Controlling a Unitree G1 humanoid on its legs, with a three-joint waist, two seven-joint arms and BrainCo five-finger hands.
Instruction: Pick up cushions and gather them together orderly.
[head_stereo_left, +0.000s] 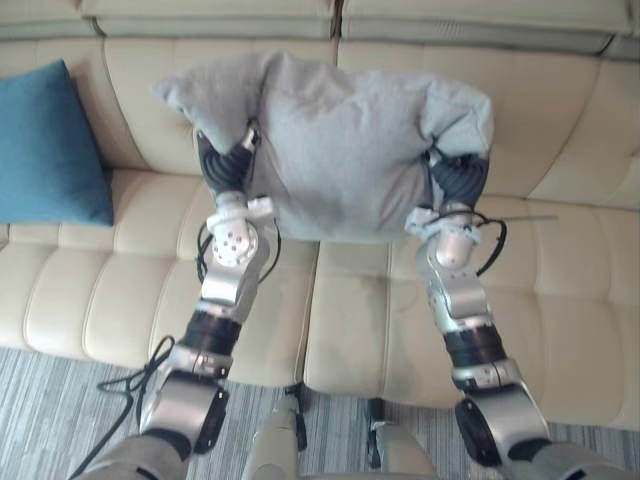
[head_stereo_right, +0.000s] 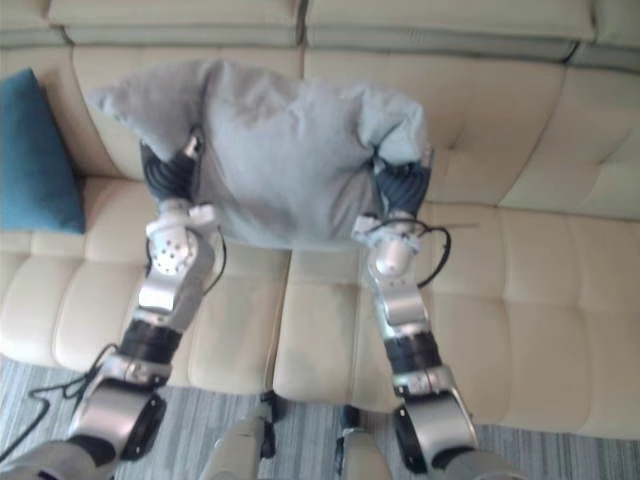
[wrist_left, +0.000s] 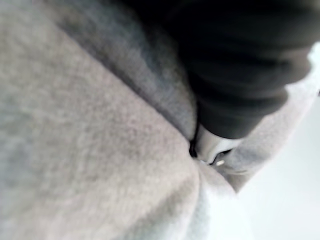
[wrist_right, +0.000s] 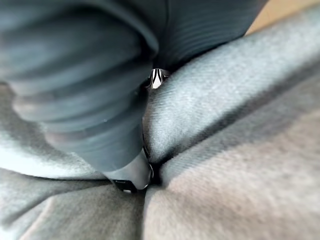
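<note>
The grey cushion (head_stereo_left: 340, 150) hangs across the centre, covering the sofa (head_stereo_left: 580, 290) backrest at 12 o'clock and shutting off the way forward. The blue cushion (head_stereo_left: 45, 145) leans on the backrest at 9 o'clock, taking that end of the seat. The seat lies bare from 3 to 6 o'clock and between both cushions.

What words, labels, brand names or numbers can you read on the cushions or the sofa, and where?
None: no words, numbers, labels or signs can be read.
The grey cushion, the blue cushion and the cream sofa all show plain fabric.
</note>
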